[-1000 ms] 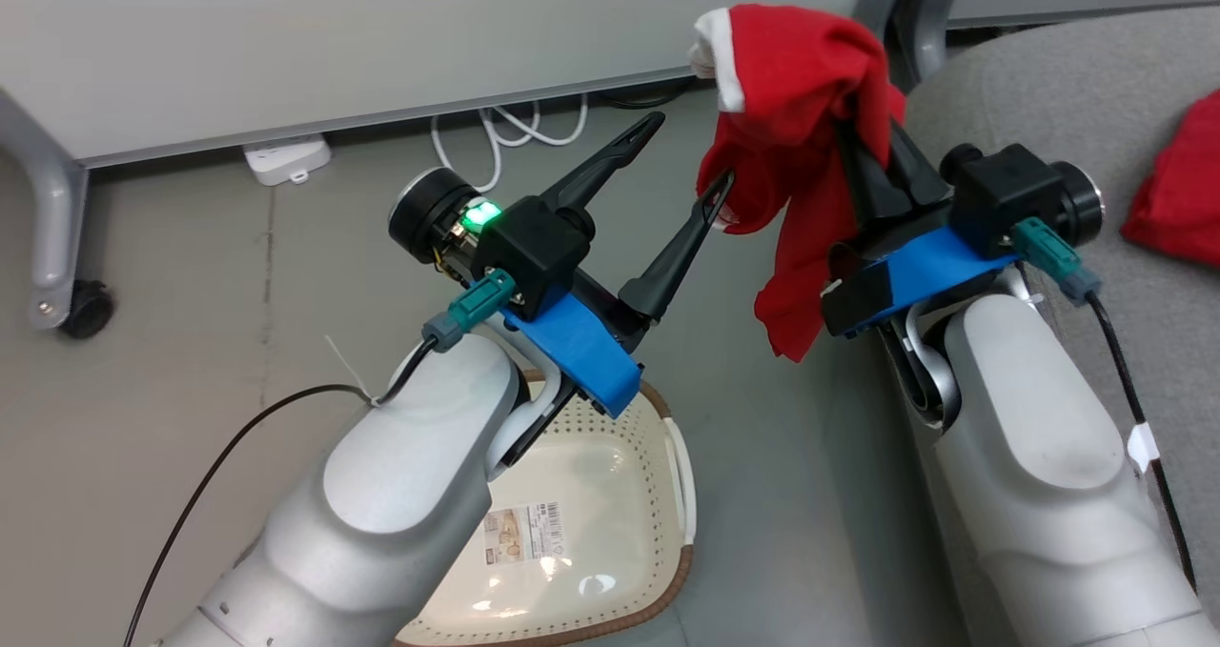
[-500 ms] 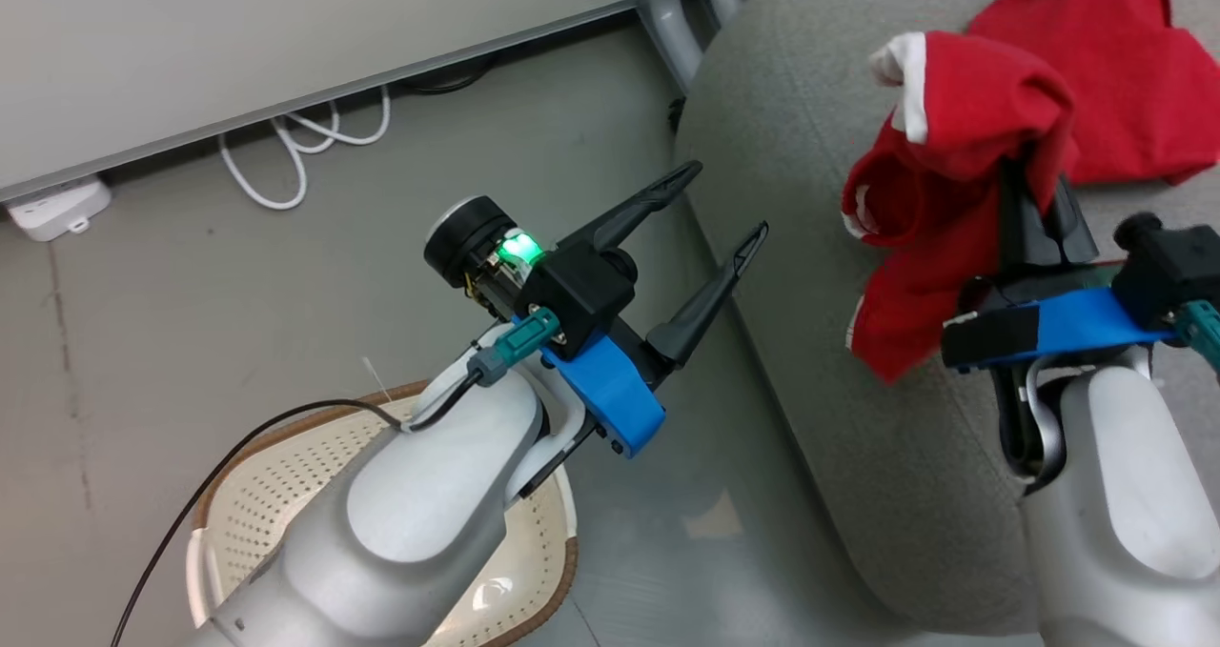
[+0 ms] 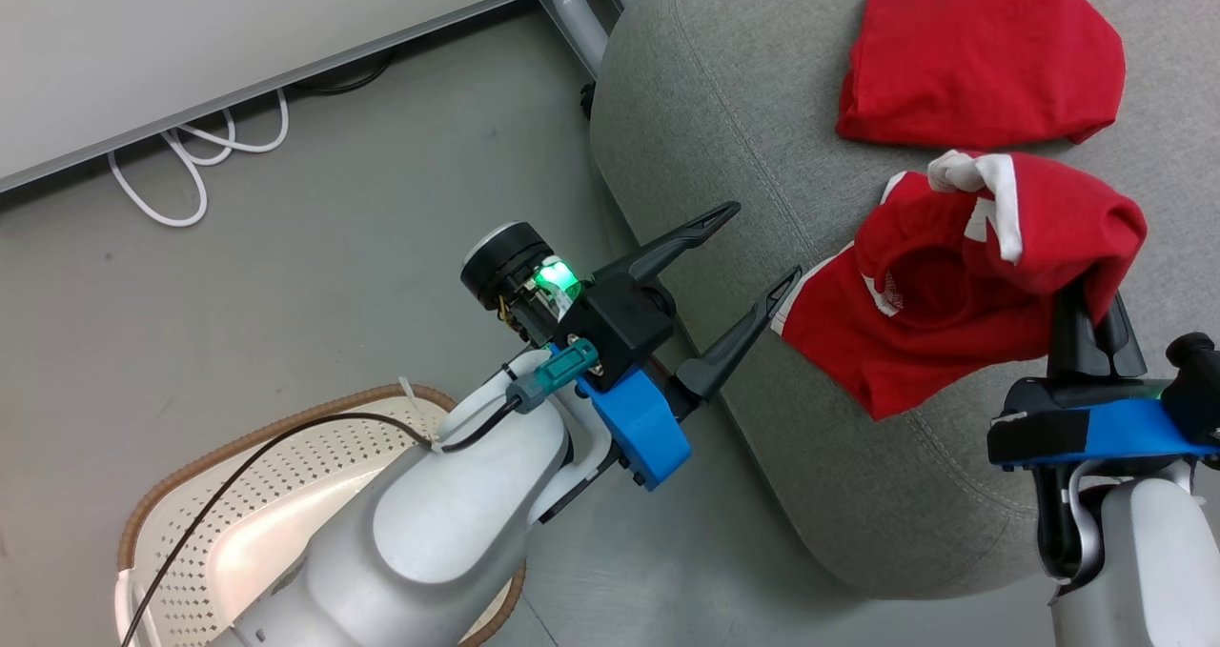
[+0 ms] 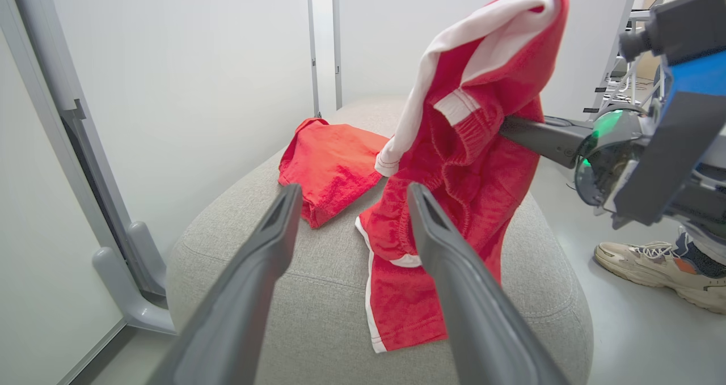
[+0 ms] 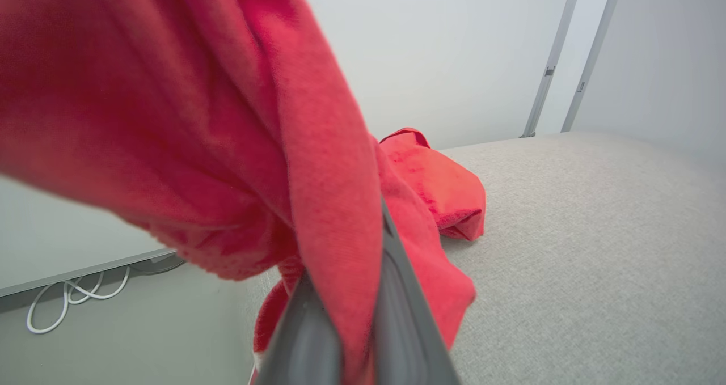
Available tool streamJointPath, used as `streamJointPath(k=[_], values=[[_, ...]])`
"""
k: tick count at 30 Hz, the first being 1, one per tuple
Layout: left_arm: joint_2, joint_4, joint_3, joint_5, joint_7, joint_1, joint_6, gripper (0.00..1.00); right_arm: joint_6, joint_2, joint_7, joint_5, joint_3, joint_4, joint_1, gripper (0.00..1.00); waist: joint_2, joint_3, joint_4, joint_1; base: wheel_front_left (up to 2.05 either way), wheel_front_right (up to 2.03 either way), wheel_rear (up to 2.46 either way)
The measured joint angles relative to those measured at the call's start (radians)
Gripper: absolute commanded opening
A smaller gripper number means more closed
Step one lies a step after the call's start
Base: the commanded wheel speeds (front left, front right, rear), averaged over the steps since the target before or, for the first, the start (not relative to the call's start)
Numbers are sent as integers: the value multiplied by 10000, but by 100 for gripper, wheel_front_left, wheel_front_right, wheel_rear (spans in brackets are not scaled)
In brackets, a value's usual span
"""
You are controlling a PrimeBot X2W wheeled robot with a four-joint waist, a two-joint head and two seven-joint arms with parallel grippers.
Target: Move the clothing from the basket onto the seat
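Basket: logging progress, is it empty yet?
Seemingly empty: the basket shows a bare inside, though the left forearm hides part. One red garment lies on the seat; the right gripper holds the second garment.

The left gripper (image 4: pixel 353 189) has its two dark fingers spread wide with nothing between them, pointing at the grey seat (image 4: pixel 255 294). Above the seat's near edge the right gripper (image 4: pixel 513 128) comes in from the right, closed on a red garment with white trim (image 4: pixel 471 164), which hangs bunched from it. The garment's lower end lies on the seat by that near edge. A second red garment (image 4: pixel 332 169) lies crumpled toward the seat's far edge. A person's pale shoe (image 4: pixel 652 263) stands on the floor off the seat's right edge.
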Motion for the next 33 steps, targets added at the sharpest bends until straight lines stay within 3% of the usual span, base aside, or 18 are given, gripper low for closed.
streamJointPath(k=[8, 14, 17, 23, 29, 33], values=[[58, -79, -27, -6, -10, -15, 50, 100, 0, 42, 2, -2, 23, -286, -377, 0, 0, 204, 70, 0, 0, 0, 0], [301, -328, 6, 81, 69, -226, 163, 100, 2, -487, 0, 54, -65, -1007, -1958, 0, 0, 764, 166, 0, 0, 0, 0], [464, -479, 2, 173, 157, -402, 171, 100, 2, -1009, 0, 130, -420, -1246, -2924, 0, 0, 1185, 207, 0, 0, 0, 0], [675, -901, -90, 477, 449, -1095, 130, 100, 0, -2349, -2, 456, -2243, -1170, -4791, 0, 0, 2239, 383, 0, 0, 0, 0], [917, -1290, -150, 706, 729, -1801, 81, 100, 0, -3519, -2, 548, -3346, 63, -5982, 0, 0, 3478, 638, 1, 0, 0, 0], [1009, -1430, -169, 780, 800, -2114, 63, 100, 0, -3971, 0, 330, -3551, 1398, -6380, 0, 0, 4255, 845, 2, 0, 0, 0]])
